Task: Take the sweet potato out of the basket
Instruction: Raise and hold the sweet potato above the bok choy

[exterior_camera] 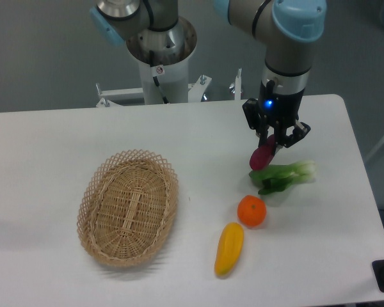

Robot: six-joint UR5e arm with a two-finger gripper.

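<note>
The magenta-purple sweet potato [264,153] hangs tilted in my gripper [273,142], above the white table at the right, high over the green leafy vegetable. The gripper is shut on its upper end. The tan woven wicker basket [89,198] sits at the left of the table, well apart from the gripper, and nothing lies in it.
A green leafy vegetable [285,176] lies under the gripper. An orange [251,211] and a yellow-orange elongated vegetable [229,248] lie in front of it. The robot base [160,57] stands at the back. The table's right edge is near.
</note>
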